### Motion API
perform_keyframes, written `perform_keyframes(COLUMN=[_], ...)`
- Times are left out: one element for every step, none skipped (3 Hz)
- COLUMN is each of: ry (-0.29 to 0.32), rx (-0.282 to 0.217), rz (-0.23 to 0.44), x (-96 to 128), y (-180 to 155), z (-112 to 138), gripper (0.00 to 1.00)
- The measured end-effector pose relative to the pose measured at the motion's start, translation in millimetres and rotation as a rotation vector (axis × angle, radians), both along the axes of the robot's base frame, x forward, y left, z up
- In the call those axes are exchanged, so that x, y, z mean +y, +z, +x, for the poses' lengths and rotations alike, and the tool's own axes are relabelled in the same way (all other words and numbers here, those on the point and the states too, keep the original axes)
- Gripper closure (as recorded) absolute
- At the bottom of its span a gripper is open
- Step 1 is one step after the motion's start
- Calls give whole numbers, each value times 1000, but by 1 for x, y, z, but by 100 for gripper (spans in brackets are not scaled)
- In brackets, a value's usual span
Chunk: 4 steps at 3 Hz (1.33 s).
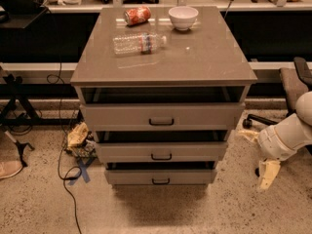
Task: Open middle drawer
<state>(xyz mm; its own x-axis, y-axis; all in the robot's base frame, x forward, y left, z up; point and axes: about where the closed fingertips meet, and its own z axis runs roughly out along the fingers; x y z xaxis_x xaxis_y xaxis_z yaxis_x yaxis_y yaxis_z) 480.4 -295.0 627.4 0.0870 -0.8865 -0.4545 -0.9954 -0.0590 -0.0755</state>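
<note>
The grey-beige cabinet (165,57) has three stacked drawers. The middle drawer (195,151) is the second one, with a small black bar handle (161,156). A dark gap shows above its front, as it does above the top drawer (204,116) and the bottom drawer (190,176). My gripper (258,155) hangs low at the right of the cabinet, level with the middle and bottom drawers and apart from them. Its yellowish fingers (267,172) stand spread open and hold nothing.
On the cabinet top lie a clear plastic bottle (139,43), a red can (137,15) and a white bowl (183,17). An office chair (295,89) stands at the right behind my arm. Cables and a yellow rag (77,135) lie on the floor at the left.
</note>
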Motion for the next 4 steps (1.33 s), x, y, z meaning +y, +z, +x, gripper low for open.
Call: perform_keyframes(ry=[0,14,44,49], rx=[0,-23,-85,-169], rz=[0,24,62,92], x=[0,11,34,64], y=[0,-32,-84,-127], z=[0,-4,-7,1], gripper=[0,0,0,0])
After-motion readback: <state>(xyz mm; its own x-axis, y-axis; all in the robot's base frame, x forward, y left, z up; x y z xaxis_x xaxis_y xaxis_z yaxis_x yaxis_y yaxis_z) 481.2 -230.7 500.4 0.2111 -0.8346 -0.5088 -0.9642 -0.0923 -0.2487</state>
